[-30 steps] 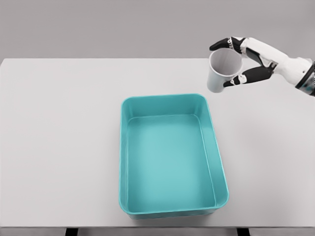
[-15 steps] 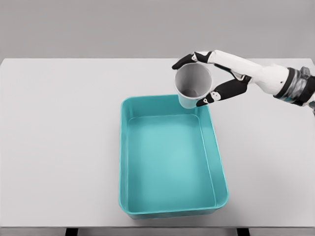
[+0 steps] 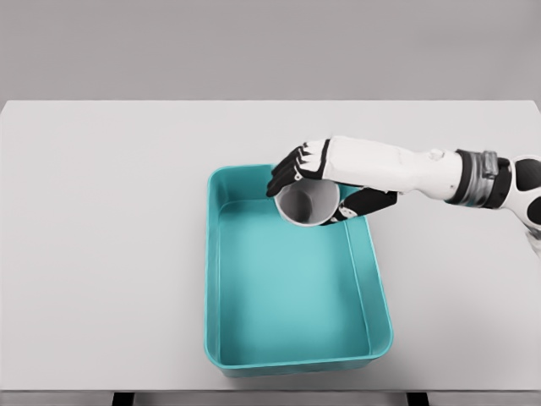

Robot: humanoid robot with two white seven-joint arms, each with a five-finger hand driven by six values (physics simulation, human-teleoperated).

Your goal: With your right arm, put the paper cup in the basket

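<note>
The right hand [image 3: 314, 176] grips the cup [image 3: 308, 202], fingers wrapped round its wall, over the basket's [image 3: 379, 292] far end. The cup tilts its mouth toward the camera; it seems above the floor, not resting. Release drops it inside.

Simulated test bench – bare white table [image 3: 101, 254]; grey backdrop [image 3: 169, 42]

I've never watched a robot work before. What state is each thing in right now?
Cup: held in the air, tipped so its mouth faces the camera, over the basket's far end.
Basket: on the table, nothing lying in it.
Right hand: shut on the cup.
Table: bears the basket.
</note>
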